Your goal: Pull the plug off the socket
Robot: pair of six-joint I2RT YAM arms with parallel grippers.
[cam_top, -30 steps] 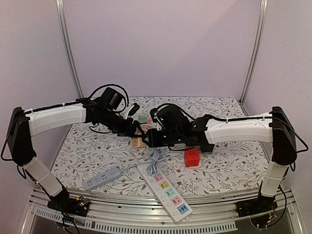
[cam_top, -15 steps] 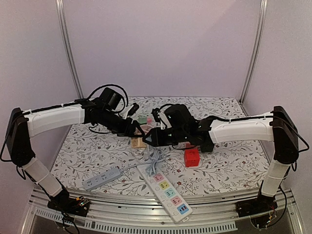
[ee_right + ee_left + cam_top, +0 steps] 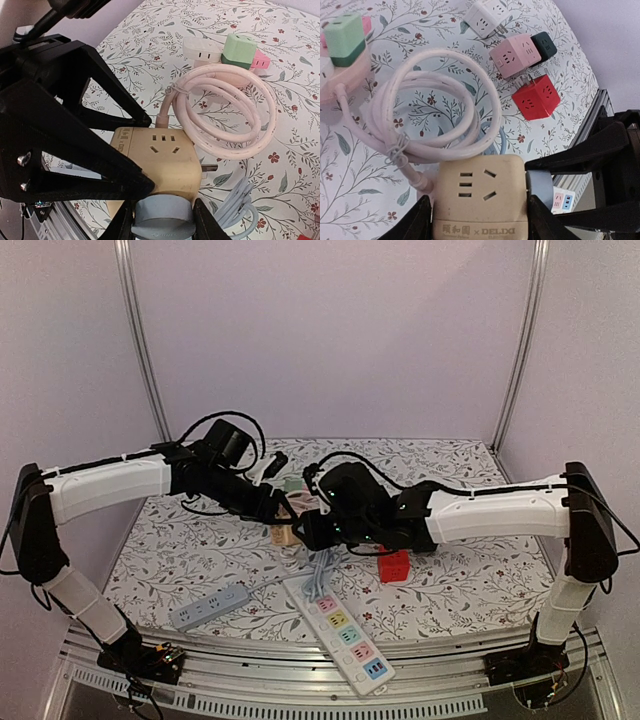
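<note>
L gripper [image 3: 479, 222] clamps the beige cube socket [image 3: 480, 192] near table [image 3: 480, 585] centre to brace it; R gripper [image 3: 164, 225] nips the grey plug [image 3: 162, 214] seated in its side, so I can pull them apart

Plain lilac walls [image 3: 330, 340], floral tablecloth [image 3: 470, 575], metal corner posts [image 3: 142, 340]

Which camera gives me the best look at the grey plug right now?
Right wrist: the grey plug sits bottom centre, gripped by the right end effector, against the beige cube socket. Left wrist shows only a sliver of it beside the cube, which the left end effector holds. Top external does not show it.
</note>
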